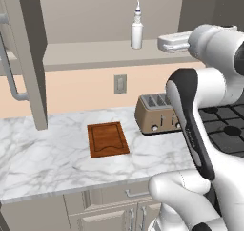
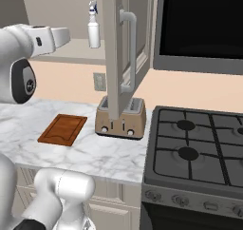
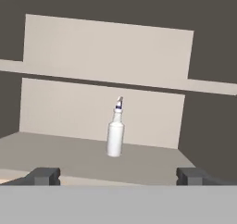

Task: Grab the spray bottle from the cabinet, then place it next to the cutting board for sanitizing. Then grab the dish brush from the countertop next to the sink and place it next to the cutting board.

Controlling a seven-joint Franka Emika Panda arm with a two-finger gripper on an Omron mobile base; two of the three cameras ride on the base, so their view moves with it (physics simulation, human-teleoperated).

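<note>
In the hand view the gripper has its two fingertips set wide apart with nothing between them, aimed at the spray bottle. Below the raised arm, the cutting board lies flat on the countertop, with the toaster near it. Farther back, the spray bottle stands upright on the lower shelf of the open cabinet, well apart from the gripper.
</note>
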